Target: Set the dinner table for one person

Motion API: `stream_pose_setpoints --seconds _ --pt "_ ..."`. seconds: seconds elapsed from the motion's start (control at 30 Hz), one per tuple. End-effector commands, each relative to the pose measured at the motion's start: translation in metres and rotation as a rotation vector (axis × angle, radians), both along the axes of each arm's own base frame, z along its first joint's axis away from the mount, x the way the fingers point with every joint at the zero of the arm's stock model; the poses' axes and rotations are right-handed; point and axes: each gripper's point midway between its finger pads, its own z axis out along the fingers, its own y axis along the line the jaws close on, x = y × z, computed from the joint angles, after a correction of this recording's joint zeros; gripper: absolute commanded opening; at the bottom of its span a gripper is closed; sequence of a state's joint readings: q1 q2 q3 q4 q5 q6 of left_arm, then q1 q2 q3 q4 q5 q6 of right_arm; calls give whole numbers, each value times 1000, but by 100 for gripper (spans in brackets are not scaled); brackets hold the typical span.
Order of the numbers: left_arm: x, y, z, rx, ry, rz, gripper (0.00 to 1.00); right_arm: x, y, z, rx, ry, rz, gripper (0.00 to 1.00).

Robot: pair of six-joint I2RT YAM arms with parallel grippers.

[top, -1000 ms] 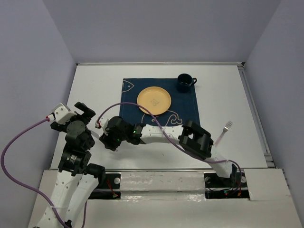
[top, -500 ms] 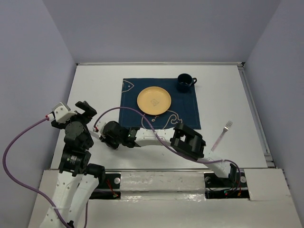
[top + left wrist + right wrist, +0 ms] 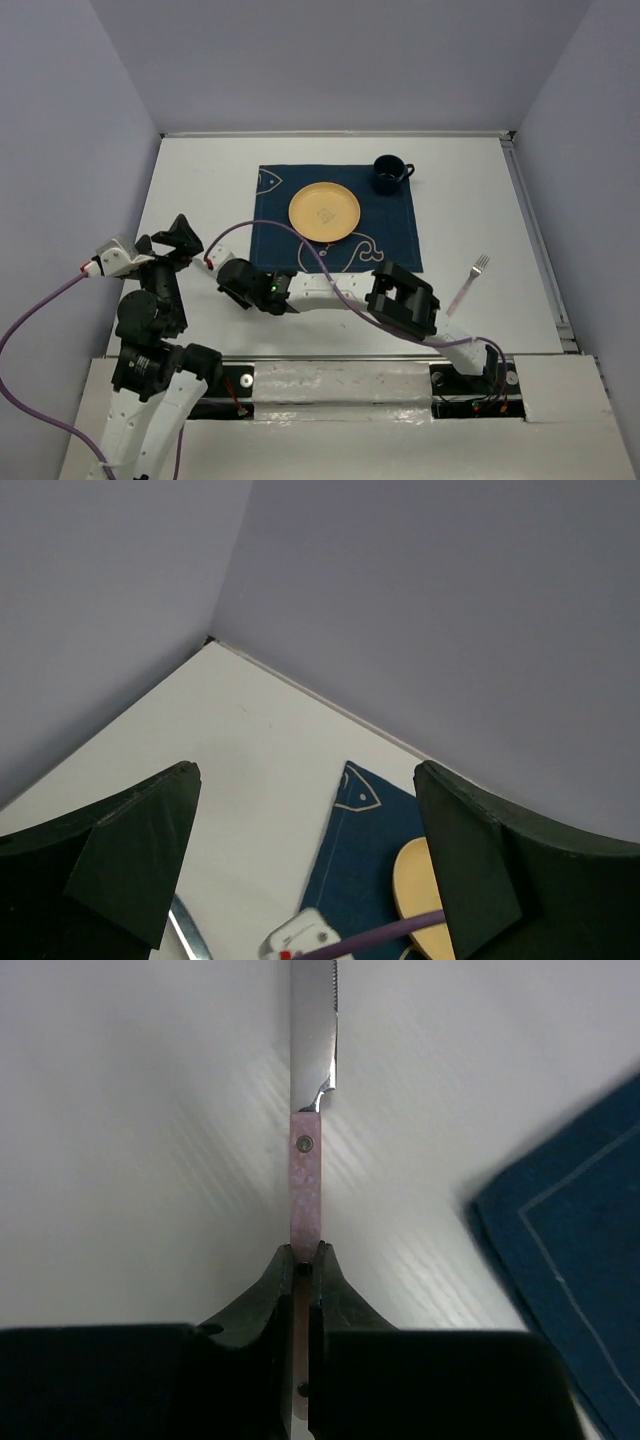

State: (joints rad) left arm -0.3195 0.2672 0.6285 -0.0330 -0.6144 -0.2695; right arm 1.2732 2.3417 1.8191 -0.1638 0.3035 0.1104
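Top external view: the white counter [image 3: 200, 190] fills the middle of the frame, walled by pale grey panels on three sides. A dark blue mat [image 3: 400, 230] with white whale outlines lies on it at the centre, toward the upper edge. A yellow plate [image 3: 324, 211] sits on the mat, slightly left of the mat's middle. A dark mug [image 3: 389, 173] stands at the mat's upper right corner, its handle pointing right. A fork [image 3: 467, 283] with a pink handle lies on the bare counter to the right of the mat, well apart from it, tines toward the top of the frame.

The right arm stretches from the lower right across the frame, and the right claw [image 3: 228, 275] sits over the bare counter just beside the mat's lower left corner. From the right wrist, its fingers [image 3: 280, 1290] are pressed tight on the pink handle of a knife [image 3: 305, 1180], whose serrated blade runs out of the top of the frame; the mat's corner shows at the right edge. Whether the knife touches the counter cannot be told.

The left claw [image 3: 172, 240] is raised at the left of the frame, near the right claw. From the left wrist, its dark fingers [image 3: 130, 850] stand wide apart with nothing between them.
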Motion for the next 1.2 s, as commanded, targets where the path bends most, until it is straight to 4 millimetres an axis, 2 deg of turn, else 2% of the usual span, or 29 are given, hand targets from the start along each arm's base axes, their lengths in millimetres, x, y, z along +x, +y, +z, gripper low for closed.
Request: stream_pose_setpoints --seconds 0.0,0.03,0.07,0.1,0.13,0.17,0.2,0.23,0.27,0.3,0.33,0.4,0.43,0.47,0.53,0.7,0.83,0.9,1.0,1.17 --pt "-13 -8 23 9 -109 -69 99 71 -39 98 165 -106 -270 0" --pt "-14 -13 25 8 -118 -95 99 92 -57 111 171 -132 -323 0" --pt "-16 -16 27 4 -132 -120 99 107 -74 113 154 -161 -379 0" --pt "-16 -22 28 6 -140 -154 99 119 -88 115 141 -173 -412 0" --pt "-17 -25 29 6 -147 -171 99 128 -108 107 109 -176 -452 0" --pt "-17 -31 29 6 -151 -202 99 137 -126 123 129 -187 -497 0" --pt "-20 -33 30 2 -161 -217 99 157 -154 126 128 -192 -569 0" --pt "-22 -36 31 3 -168 -233 99 164 -172 127 144 -176 -615 0" --pt "-22 -37 32 3 -171 -245 99 165 -194 111 110 -156 -650 0" --pt "-25 -40 33 -1 -180 -264 99 177 -222 121 130 -155 -709 0" --pt "-25 -43 34 1 -181 -279 99 176 -241 105 110 -129 -746 0" --pt "-26 -48 34 0 -177 -307 99 179 -267 102 111 -110 -799 0" --pt "-26 -50 34 -1 -175 -316 99 186 -287 106 126 -107 -842 0" --pt "-27 -51 34 -3 -176 -324 99 183 -299 96 117 -84 -866 0" --pt "-28 -53 34 -7 -177 -338 99 188 -321 93 121 -73 -918 0" --pt "-29 -55 34 -6 -176 -346 99 190 -345 71 108 -20 -968 0" --pt "-27 -56 32 -2 -166 -347 99 190 -350 57 88 -1 -986 0" --pt "-25 -58 30 2 -157 -349 99 193 -360 47 73 17 -1010 0" --pt "-22 -60 29 8 -146 -350 99 194 -362 34 62 39 -1013 0" --pt "-19 -62 26 14 -129 -350 99 198 -364 29 52 38 -1012 0"
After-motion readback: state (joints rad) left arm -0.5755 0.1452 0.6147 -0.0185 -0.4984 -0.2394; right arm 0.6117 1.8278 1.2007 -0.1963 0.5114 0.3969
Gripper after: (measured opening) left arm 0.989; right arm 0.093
